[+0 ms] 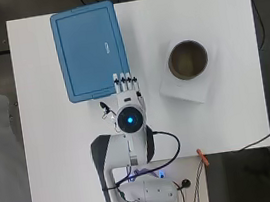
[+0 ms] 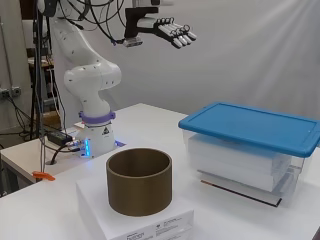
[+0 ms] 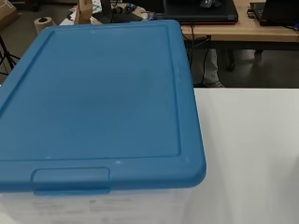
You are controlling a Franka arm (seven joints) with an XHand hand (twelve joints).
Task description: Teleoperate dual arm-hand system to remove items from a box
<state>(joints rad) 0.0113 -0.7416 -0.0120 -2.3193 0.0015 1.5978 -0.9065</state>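
Observation:
A clear plastic box with a blue lid stands at the table's far left in the overhead view. The lid is shut on the box, and white flat items show through its clear wall. The hand hovers high above the table, just off the lid's near right corner. In the side view the hand is well above the box, fingers straight and holding nothing. The wrist view looks down on the lid and its front latch.
A brown open cylinder stands on a white flat box at the table's right. In the side view the cylinder is nearest the camera. An orange clamp grips the table's near edge, with cables by the arm's base.

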